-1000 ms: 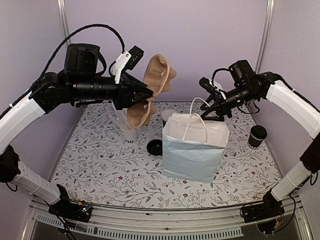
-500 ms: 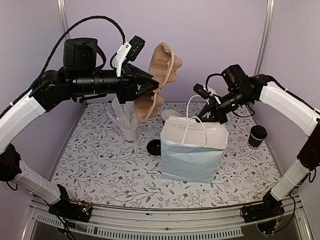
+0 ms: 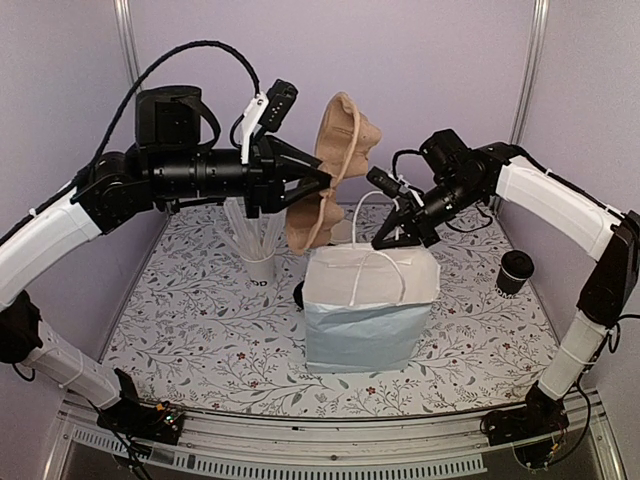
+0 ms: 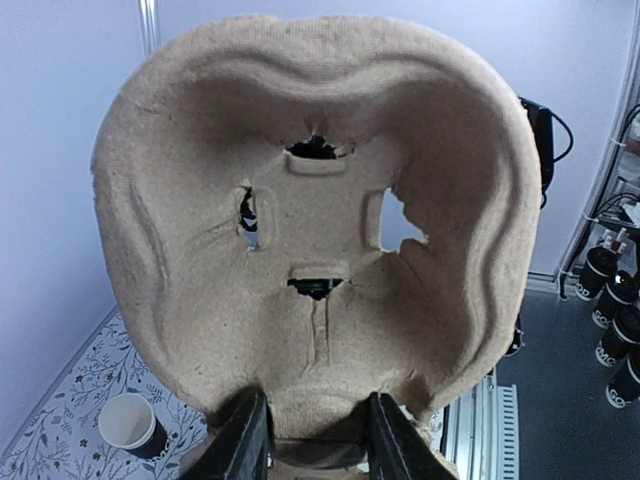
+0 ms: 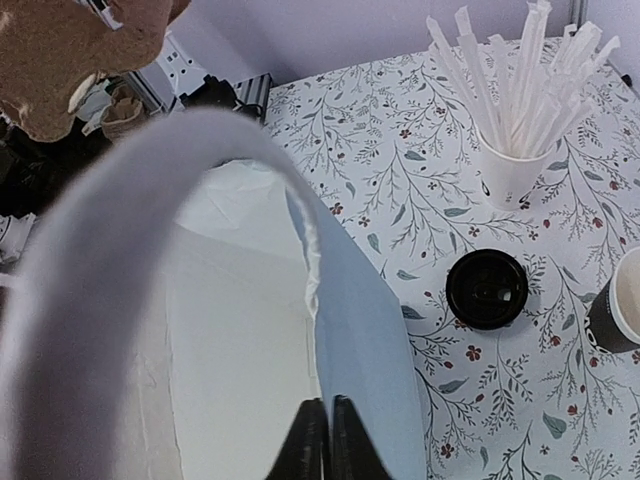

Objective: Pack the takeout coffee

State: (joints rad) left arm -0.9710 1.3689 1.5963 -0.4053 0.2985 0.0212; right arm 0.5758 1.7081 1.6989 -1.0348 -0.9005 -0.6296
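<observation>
Above the table's (image 3: 200,350) far half, the left gripper (image 3: 318,187) holds a pulp carrier (image 3: 345,140) on edge in the air, its hollows facing the wrist camera. In the left wrist view the jaws stand partly open, and the two fingers (image 4: 245,440) clamp the carrier's (image 4: 320,230) middle bridge between them. The right gripper (image 3: 385,240) is closed tight on the top rim of the bag (image 3: 370,320). In the right wrist view its fingertips (image 5: 322,440) pinch that edge, with the bag's (image 5: 375,350) mouth gaping white to their left and a handle (image 5: 150,190) arching blurred across it. The carrier hangs over the bag's far left corner, clear of the rim. A lid (image 5: 487,288) lies flat just beside the bag's left wall, and a straw cup (image 3: 260,262) stands further left, apart from both. One cup (image 3: 516,272) stands upright near the table's right edge, well apart from the bag, with bare mat between. The other cup (image 5: 625,300) stands near the lid beyond the bag, partly hidden in the top view. Open mat lies before the bag and along the near left.
</observation>
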